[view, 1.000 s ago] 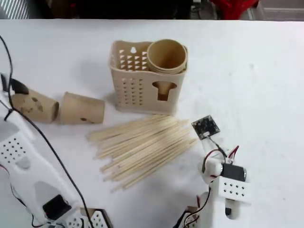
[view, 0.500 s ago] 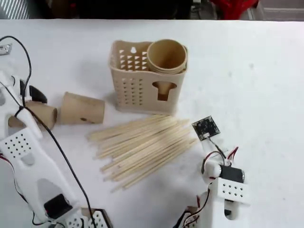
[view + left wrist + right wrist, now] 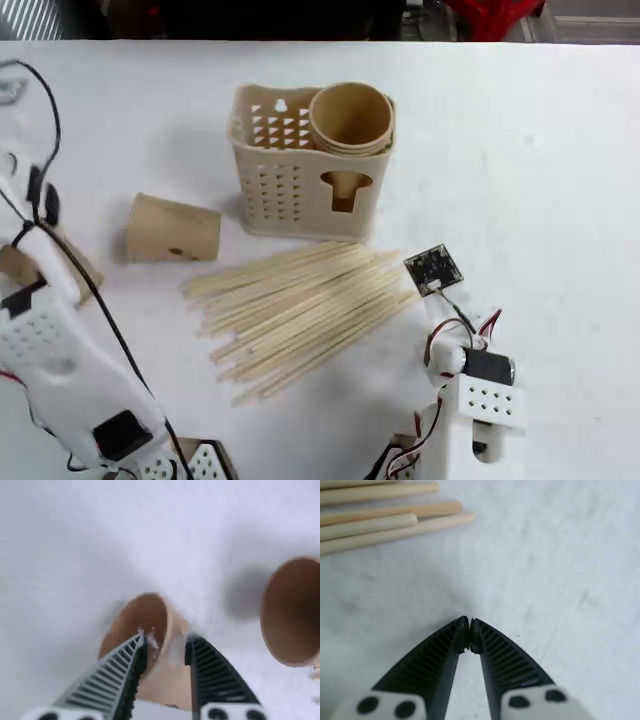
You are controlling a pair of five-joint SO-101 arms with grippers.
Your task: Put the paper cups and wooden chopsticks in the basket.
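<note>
Ribbed left gripper (image 3: 166, 639) open around the rim of a tan tapered paper cup (image 3: 144, 614); right gripper (image 3: 470, 629) closed, empty.

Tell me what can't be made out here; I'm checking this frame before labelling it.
- Brown paper cup at the left gripper: high view, largely hidden under the white arm.
- Stacked paper cups in the beige perforated basket: high view, count hidden by its wall.
- Pale wooden chopsticks: right wrist view, cut off by the edge; overlapping, uncountable.
</note>
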